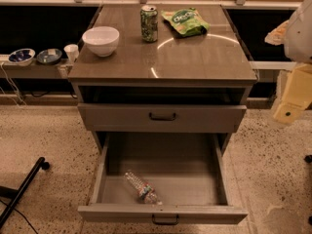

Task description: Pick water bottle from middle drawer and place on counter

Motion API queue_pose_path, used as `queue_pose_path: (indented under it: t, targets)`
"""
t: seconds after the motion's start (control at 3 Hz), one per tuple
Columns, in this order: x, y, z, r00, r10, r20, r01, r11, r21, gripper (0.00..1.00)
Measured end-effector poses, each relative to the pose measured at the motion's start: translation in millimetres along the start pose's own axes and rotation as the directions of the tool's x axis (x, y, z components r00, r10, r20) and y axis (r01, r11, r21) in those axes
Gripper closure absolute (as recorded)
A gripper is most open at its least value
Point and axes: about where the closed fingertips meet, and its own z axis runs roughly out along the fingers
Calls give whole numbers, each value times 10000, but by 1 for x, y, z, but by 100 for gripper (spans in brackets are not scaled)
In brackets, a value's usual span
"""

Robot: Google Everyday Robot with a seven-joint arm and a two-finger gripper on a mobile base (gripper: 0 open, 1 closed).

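The water bottle point(142, 187), clear and crinkly with a thin coloured label band, lies on its side in the front left part of the middle drawer point(175, 165). This wide, deep grey drawer is pulled far out, and its front carries a dark bar handle. The counter point(195, 57) is the glossy grey-brown top of the cabinet, with light arcs reflected in it. My gripper point(288, 112) hangs at the right edge of the view, beside the cabinet and higher than the counter. It is well apart from the bottle, with nothing seen in it.
On the counter stand a white bowl point(101, 40), a green soda can point(149, 23) and a green snack bag point(185, 22). The shallower upper drawer point(162, 117) is slightly out. A low shelf at the left holds small bowls point(22, 56) and a cup point(71, 51). A black pole point(22, 189) lies on the floor.
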Motion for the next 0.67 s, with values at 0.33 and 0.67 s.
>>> queue_pose_path:
  t: [0.33, 0.67]
  targets:
    - [0, 0, 0, 10000, 0, 0, 0, 10000, 0, 0]
    - [-1, -3, 40, 9993, 315, 180, -305, 9981, -542, 0]
